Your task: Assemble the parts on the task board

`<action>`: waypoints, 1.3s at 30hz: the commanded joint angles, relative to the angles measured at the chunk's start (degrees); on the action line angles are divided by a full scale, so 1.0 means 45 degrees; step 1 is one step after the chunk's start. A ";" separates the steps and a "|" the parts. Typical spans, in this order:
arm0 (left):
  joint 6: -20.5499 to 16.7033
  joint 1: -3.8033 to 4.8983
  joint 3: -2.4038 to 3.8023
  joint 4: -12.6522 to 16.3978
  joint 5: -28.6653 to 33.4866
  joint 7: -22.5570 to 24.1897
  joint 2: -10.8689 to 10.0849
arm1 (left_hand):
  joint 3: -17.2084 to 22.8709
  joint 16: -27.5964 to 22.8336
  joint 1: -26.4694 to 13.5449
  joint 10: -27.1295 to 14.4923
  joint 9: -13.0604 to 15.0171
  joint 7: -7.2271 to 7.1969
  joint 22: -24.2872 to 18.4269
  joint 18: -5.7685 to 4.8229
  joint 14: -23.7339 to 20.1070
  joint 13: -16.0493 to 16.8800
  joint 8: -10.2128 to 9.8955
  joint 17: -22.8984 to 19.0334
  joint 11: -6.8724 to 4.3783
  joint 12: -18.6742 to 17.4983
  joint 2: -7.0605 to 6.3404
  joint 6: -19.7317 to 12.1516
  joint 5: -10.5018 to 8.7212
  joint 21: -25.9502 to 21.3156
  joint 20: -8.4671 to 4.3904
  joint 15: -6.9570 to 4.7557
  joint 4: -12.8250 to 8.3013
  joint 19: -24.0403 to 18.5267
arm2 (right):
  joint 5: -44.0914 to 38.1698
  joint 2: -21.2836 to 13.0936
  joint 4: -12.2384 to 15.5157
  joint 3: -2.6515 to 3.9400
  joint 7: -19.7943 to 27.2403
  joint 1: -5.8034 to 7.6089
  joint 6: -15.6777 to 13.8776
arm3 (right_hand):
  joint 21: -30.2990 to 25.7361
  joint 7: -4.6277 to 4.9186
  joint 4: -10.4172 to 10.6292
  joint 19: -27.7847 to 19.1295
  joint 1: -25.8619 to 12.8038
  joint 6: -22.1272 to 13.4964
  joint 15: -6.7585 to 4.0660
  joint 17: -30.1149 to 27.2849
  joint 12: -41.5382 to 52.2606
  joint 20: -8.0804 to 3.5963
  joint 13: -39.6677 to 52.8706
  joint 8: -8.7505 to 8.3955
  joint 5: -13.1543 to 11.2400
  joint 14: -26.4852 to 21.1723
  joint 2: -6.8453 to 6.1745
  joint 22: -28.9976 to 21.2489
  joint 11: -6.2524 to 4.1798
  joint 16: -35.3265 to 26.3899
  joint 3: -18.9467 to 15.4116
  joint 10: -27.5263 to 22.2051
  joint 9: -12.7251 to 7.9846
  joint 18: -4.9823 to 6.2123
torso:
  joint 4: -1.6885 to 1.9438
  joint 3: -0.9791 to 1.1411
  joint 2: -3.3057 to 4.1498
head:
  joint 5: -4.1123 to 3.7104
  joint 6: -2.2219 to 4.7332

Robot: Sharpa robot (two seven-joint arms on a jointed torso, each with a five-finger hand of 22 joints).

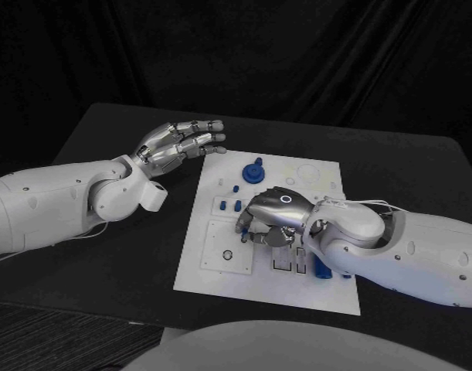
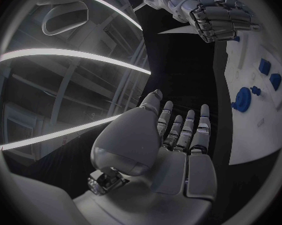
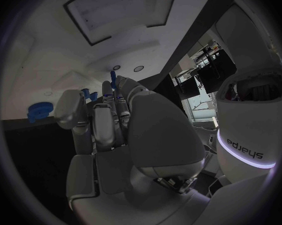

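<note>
Your right hand (image 1: 271,219) sits low over the middle of the task board (image 1: 213,270), fingers curled down; you cannot tell whether they grip a part. A blue gear (image 1: 255,171) stands on the board just beyond that hand, with small blue pegs (image 1: 229,205) beside its fingers. Your left hand (image 1: 180,144) hovers off the board's far left corner, fingers apart and holding nothing.

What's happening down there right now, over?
Left hand open, hovering off the task board. Right hand down on board's middle, fingers curled; grasp unclear. Blue gear standing clear.
</note>
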 commanded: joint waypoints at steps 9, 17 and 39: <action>0.0183 -0.0026 0.0012 0.0006 0.0113 0.1332 0.0014 | 0.0106 0.0038 -0.0005 0.0010 -0.0013 0.0092 -0.0016 -0.0118 0.0007 -0.0001 0.0061 -0.0012 0.0109 0.0042 0.0082 -0.0011 0.0075 0.0065 -0.0013 0.0009 -0.0012 0.0099 | -0.0110 -0.0080 0.0138 0.0006 -0.0092 -0.0108 -0.0049 | -0.0022 -0.0030 -0.0010 0.0050 0.0051 -0.0080 -0.0026 0.0006 -0.0037 -0.0053 0.0017 -0.0056 0.0054 0.0099 -0.0061 0.1728 -0.0020 0.0032 0.0032 0.0067 -0.0013 0.0036 | 0.0001 -0.0004 -0.0004 | 0.0034 -0.0003; 0.0205 -0.0036 0.0012 0.0082 0.0114 0.1351 0.0013 | 0.0124 0.0057 -0.0004 0.0012 -0.0014 0.0097 -0.0020 -0.0121 0.0017 -0.0001 0.0063 -0.0008 0.0114 0.0037 0.0086 -0.0006 0.0093 0.0065 -0.0014 0.0010 -0.0024 0.0101 | -0.0110 -0.0102 0.0207 0.0006 -0.0161 -0.0155 0.0002 | -0.0032 -0.0035 -0.0017 0.0049 0.0047 -0.0067 -0.0030 -0.0030 -0.0037 -0.0054 0.0015 -0.0062 0.0076 0.0095 -0.0072 0.1723 -0.0028 0.0017 0.0040 0.0107 -0.0013 0.0040 | -0.0007 -0.0006 -0.0004 | 0.0035 -0.0003; 0.0233 -0.0050 0.0012 0.0111 0.0114 0.1257 0.0003 | 0.0143 0.0071 -0.0001 0.0015 -0.0015 0.0096 -0.0024 -0.0124 0.0026 0.0000 0.0064 -0.0005 0.0119 0.0050 0.0093 -0.0005 0.0105 0.0065 -0.0014 0.0015 -0.0037 0.0103 | -0.0110 -0.0157 0.0116 0.0005 -0.0496 -0.0331 0.0061 | -0.0179 -0.0013 -0.0082 -0.0012 0.0077 -0.0125 -0.0026 -0.0129 -0.0121 -0.0057 -0.0022 -0.0148 0.0178 0.0065 -0.0126 0.1681 -0.0006 -0.0040 0.0103 0.0086 -0.0039 0.0071 | 0.0001 -0.0007 -0.0015 | 0.0074 -0.0003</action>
